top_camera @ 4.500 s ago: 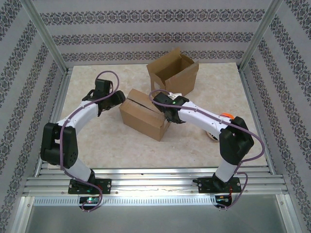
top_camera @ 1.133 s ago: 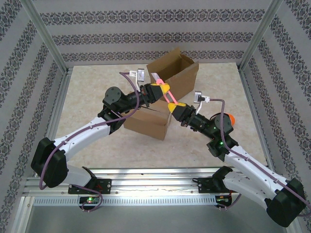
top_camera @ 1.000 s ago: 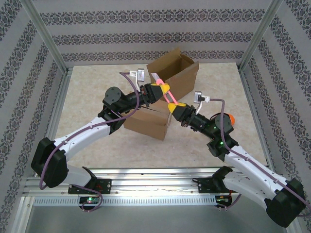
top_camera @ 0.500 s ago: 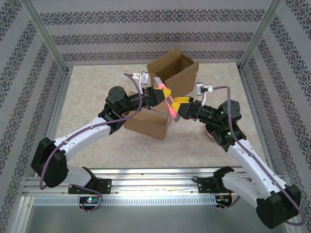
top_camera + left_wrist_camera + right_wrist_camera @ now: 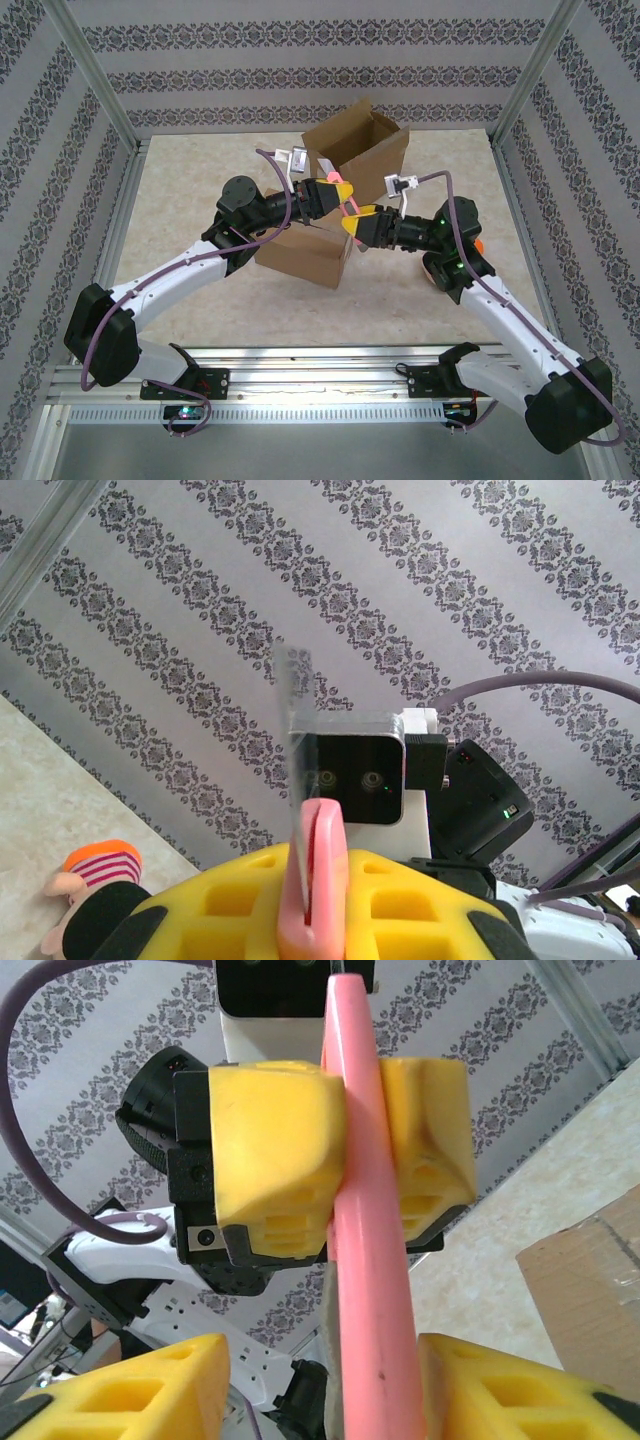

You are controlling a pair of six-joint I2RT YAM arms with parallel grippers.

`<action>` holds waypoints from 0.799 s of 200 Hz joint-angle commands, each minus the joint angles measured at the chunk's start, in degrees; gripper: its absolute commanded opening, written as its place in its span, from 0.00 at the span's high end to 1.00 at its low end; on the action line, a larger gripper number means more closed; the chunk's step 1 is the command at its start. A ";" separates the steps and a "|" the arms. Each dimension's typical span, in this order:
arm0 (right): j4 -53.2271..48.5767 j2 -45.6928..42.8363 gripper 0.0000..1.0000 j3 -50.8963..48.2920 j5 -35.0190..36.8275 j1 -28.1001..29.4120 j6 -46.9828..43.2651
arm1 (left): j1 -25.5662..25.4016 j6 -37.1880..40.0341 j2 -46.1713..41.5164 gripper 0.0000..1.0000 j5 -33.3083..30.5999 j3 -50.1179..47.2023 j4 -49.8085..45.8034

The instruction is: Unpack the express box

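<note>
My left claw [image 5: 333,190] is pressed together on a flat pink strip [image 5: 365,1260], holding it up above the closed cardboard box [image 5: 300,252]. My right claw [image 5: 357,224] faces it head-on, with its fingers [image 5: 130,1390] spread to either side of the strip. I cannot tell whether either pad touches it. The near end of the strip is cut off in my right wrist view, and I cannot make out what it is. The closed box sits on the tabletop [image 5: 190,180] just under both claws, which hide its far top edge. An open box [image 5: 358,150] stands behind. A small orange-striped doll [image 5: 100,870] lies half hidden behind my right arm.
</note>
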 commanded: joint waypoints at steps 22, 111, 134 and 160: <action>3.35 1.60 0.59 2.13 0.58 1.65 -1.24 | -0.16 -1.42 -0.22 1.00 1.22 1.51 2.55; 6.30 2.37 0.73 1.56 4.67 2.98 -0.30 | -0.16 -1.33 -0.20 1.00 0.96 0.87 2.95; 6.83 2.33 0.77 1.12 5.46 3.50 -0.13 | -0.16 -1.38 -0.09 1.00 0.88 0.84 3.12; 7.31 1.90 0.78 0.48 6.09 3.69 0.15 | -0.16 -1.40 -0.32 1.00 0.78 0.64 3.21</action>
